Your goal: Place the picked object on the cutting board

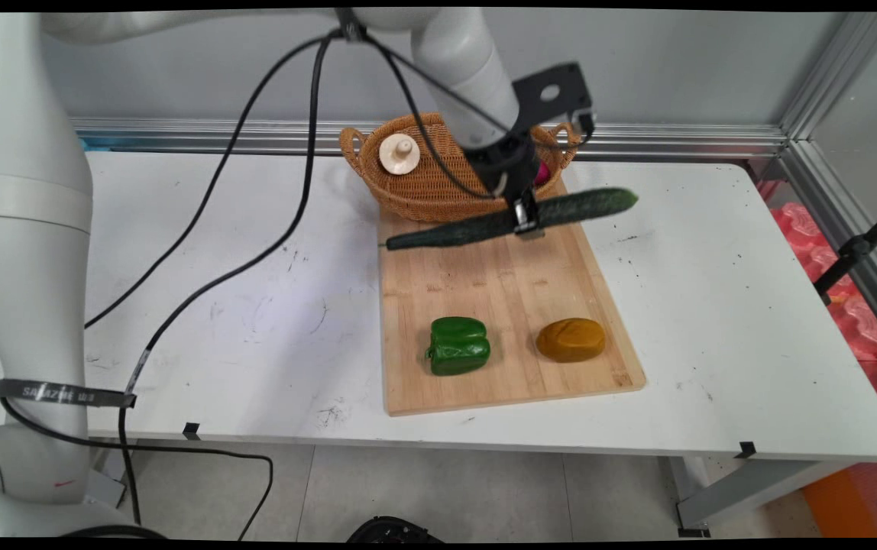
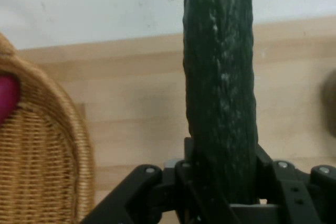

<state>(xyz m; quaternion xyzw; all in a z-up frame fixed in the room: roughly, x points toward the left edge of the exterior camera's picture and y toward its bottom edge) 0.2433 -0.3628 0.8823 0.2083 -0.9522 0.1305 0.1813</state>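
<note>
- The gripper (image 1: 526, 218) is clamped on a cucumber (image 1: 511, 220), gripping it a little right of its middle, with the jaws pressed against its sides.
- The cucumber hangs clear of the board (image 1: 503, 305), roughly level, over the board's far end; its right tip reaches past the board's right edge, above the desk (image 1: 713, 305).
- Just behind the gripper sits a wicker basket (image 1: 415, 179) at the far end of the board, with a cream knobbed piece (image 1: 399, 153) inside it and something pink (image 2: 8, 100) showing at its rim in the hand view.
- Judged from this, the step in hand is a carry: the cucumber is lifted and held, not yet set down anywhere.
- Any lowering would need the long cucumber kept level, and its ends kept off the basket rim.
- On the board's near half lie a green pepper (image 1: 459, 346) and a brown lump (image 1: 571, 340), well apart from the cucumber and from each other.
- The middle of the board, between the cucumber and those two, is bare wood.
- The desk to the left carries only hanging cables (image 1: 255, 252); to the right there is open surface up to the desk's edge.
</note>
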